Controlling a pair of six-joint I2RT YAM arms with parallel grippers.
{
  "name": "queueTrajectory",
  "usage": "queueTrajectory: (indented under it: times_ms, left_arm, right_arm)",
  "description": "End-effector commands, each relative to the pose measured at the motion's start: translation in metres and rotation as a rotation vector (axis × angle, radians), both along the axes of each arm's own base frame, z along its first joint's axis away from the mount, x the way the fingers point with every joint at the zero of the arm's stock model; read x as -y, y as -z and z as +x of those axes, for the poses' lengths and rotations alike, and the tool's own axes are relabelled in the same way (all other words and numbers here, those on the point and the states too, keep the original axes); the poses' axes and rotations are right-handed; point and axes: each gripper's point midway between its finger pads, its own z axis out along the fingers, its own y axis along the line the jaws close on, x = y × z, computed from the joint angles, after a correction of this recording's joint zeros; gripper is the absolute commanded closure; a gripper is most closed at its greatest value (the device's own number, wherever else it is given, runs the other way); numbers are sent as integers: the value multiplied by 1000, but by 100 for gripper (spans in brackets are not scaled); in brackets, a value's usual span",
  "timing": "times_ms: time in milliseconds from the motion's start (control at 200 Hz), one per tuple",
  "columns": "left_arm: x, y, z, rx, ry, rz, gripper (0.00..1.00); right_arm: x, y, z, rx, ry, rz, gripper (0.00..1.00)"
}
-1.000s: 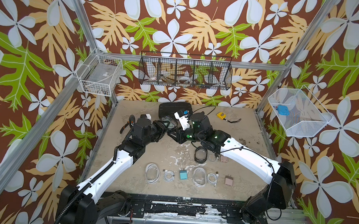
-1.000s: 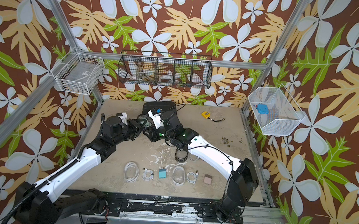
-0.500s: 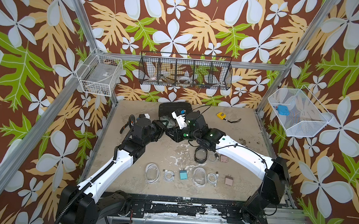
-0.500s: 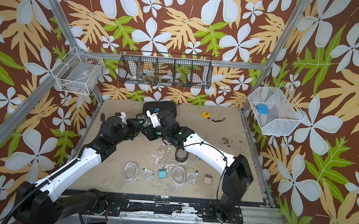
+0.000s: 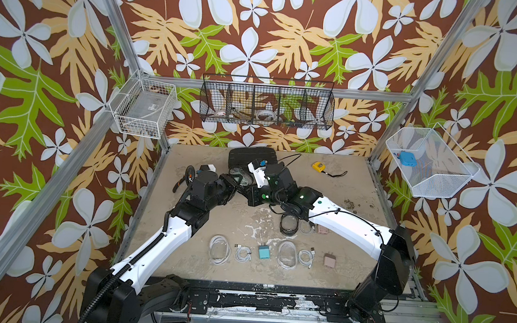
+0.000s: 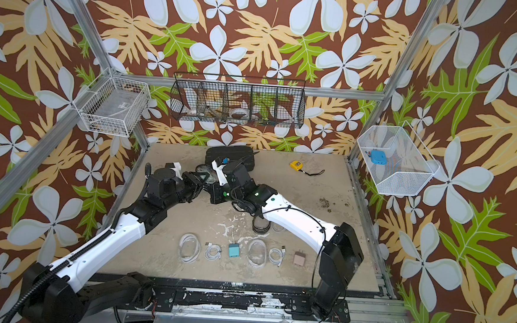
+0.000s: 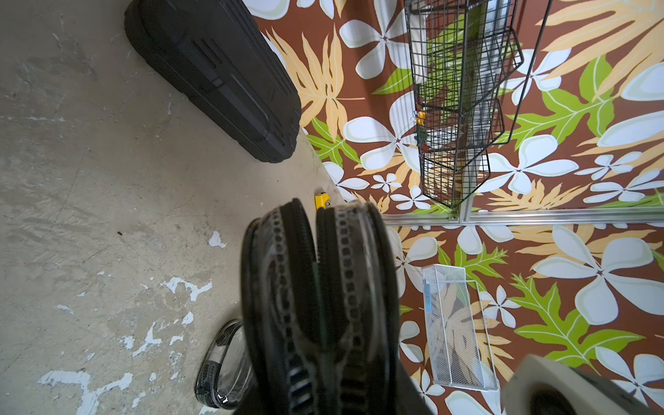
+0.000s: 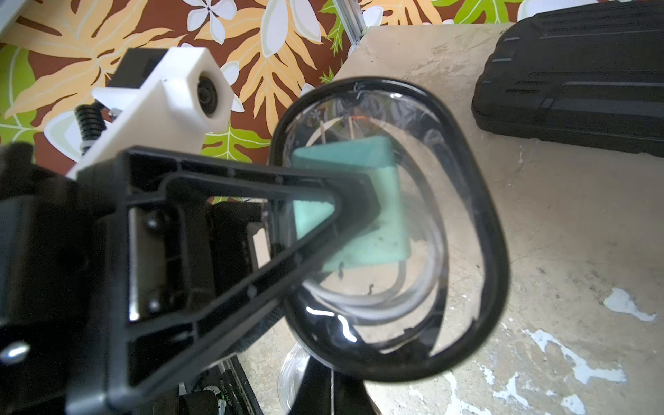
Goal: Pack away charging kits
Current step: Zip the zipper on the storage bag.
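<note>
Right wrist: left tool [image 8: 345, 204] on black-rimmed case [image 8: 497, 251], teal plug [image 8: 377, 237] inside.

**No legible writing anywhere**

Nothing can be read with certainty. In the right wrist view, a short strip of pale characters [image 8: 230, 382] stands on a black arm housing near the left end effector [image 5: 237, 179], but it is too blurred to make out. The small yellow tape measure [image 5: 318, 166], well apart from that end effector on the scuffed beige surface [image 5: 339, 235], has a dark face label too small to read. High off to its other side, the white wire basket [image 5: 143, 109] holds a clear plastic box [image 5: 150, 105] with a barcode-like sticker, also illegible.
</note>
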Motion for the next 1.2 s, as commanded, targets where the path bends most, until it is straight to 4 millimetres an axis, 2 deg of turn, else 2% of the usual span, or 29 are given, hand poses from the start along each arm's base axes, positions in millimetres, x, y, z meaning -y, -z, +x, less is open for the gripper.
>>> queueTrajectory:
  times_ms: [0,530,716,836,941,1041,1196]
  left_arm:
    - [4,-12,-2,37,21,-23,100]
    - [3,-11,1,43,31,9,100]
    - [9,-14,-2,65,141,19,100]
    - [31,-19,-9,115,349,10,100]
    - [53,-20,-23,149,544,19,100]
    - [56,-14,-33,163,613,43,100]
    - [60,-14,-48,203,715,46,100]
  right_arm:
    - [12,-1,7,36,53,-30,100]
    - [62,27,1,87,83,-223,100]
    - [78,16,19,182,95,-277,100]
    - [77,5,28,234,60,-273,100]
    - [75,-4,34,275,35,-305,100]
    - [79,-18,37,332,49,-319,100]
    - [101,-28,48,386,136,-393,100]
